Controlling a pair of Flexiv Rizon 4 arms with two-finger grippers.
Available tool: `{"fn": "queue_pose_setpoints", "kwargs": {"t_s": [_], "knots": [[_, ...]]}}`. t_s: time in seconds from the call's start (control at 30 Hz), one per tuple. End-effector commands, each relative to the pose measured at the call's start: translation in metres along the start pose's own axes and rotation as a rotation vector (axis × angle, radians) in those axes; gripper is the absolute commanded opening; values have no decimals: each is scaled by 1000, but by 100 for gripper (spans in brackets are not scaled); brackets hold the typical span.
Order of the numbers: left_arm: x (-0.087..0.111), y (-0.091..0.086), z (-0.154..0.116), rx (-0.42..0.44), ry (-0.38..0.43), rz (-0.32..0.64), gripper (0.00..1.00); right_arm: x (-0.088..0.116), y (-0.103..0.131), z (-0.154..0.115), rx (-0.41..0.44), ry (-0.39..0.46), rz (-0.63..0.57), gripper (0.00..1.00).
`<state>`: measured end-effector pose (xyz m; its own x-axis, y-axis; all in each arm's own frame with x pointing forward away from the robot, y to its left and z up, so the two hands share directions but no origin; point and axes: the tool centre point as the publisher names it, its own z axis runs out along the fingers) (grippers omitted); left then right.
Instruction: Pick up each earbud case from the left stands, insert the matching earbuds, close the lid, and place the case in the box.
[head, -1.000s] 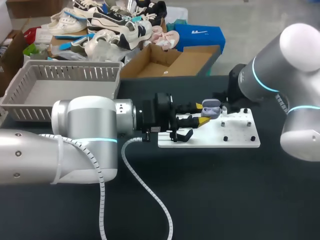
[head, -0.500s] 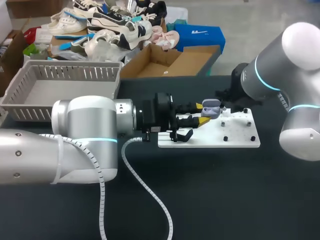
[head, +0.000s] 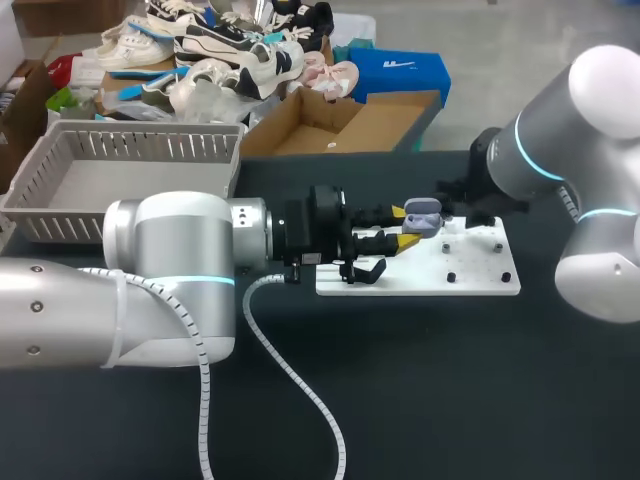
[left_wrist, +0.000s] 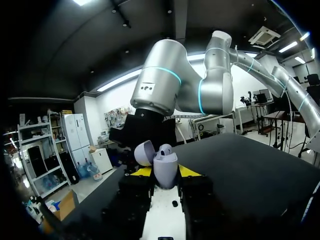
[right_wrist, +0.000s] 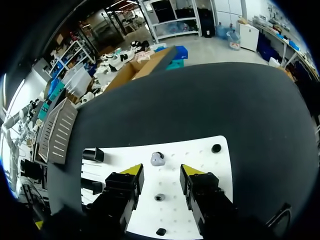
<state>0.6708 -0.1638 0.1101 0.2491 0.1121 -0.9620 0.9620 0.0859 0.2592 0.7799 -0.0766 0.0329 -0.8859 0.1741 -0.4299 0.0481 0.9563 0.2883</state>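
A lilac earbud case (head: 422, 216) with its lid open is held over the white stand board (head: 470, 275). My left gripper (head: 404, 229) is shut on it from both sides. In the left wrist view the case (left_wrist: 165, 169) sits between the yellow tips, lid (left_wrist: 144, 152) tilted back, one earbud (left_wrist: 167, 148) showing in its top. My right gripper (right_wrist: 161, 172) hangs open over the board (right_wrist: 200, 160), nothing between its fingers. A small lilac earbud (right_wrist: 158, 159) lies on the board just ahead of it. In the head view my right arm (head: 530, 150) stands to the right of the board, its hand over the board's back right part.
Black pegs (right_wrist: 216, 148) dot the board, and black stands (right_wrist: 92, 154) rise at its left end. A grey slatted basket (head: 120, 150) sits at the table's back left, with an open cardboard box (head: 340, 125) behind the table's middle.
My right arm has drawn back to the right, away from the case, and its fingers have spread a little. The left arm and the case have not moved.
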Motion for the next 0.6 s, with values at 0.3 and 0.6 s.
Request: {"fn": "queue_pose_setpoints", "kwargs": {"t_s": [0.3, 0.6], "knots": [[0, -1, 1, -7, 0, 1, 0, -7, 4, 14, -15, 13, 41, 42], [0, -1, 1, -7, 0, 1, 0, -10, 5, 17, -27, 31, 80, 44]]}}
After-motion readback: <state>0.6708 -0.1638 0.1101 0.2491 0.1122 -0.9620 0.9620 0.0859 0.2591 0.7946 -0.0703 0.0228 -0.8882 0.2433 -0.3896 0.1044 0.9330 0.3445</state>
